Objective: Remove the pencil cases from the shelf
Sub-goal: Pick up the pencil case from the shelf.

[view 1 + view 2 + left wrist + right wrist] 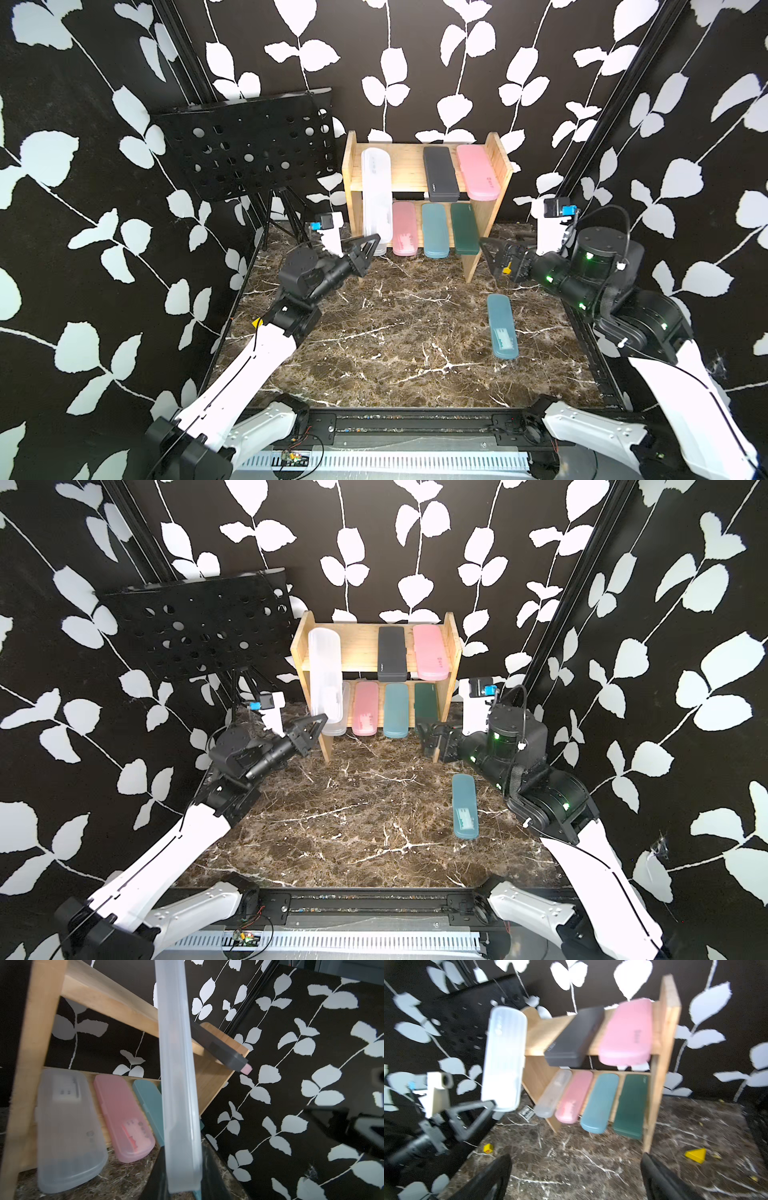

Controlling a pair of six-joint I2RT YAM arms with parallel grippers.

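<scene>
- The left gripper (372, 245) is pinched on the near end of a frosted clear case (376, 195). The case stands steeply tilted, with its far end up by the top tier of the shelf (500, 166). I cannot tell whether it touches the tier's front edge.
- The right gripper (489, 257) is spread wide and empty, just beside the shelf's right side panel and in front of the dark green case (464, 228).
- One teal case (502, 326) lies on the table (395, 332). The black case (440, 174) and a pink case (478, 172) sit on the top tier. Below are a second frosted case (68, 1126), the lower pink case (404, 228), the lower teal case (435, 230) and the green one.
- Risk: the grip takes only one end of a long, smooth box (a poor lever), so the case may swing or slide out and drop on the second frosted case beneath.
- Risk: if pulled at an angle, the raised end could snag the tier's edge or the left panel and drag the light rack. That could shake off the black case, which overhangs the front.
- Risk: the right gripper is so near the side panel that it could knock it when reaching in.
</scene>
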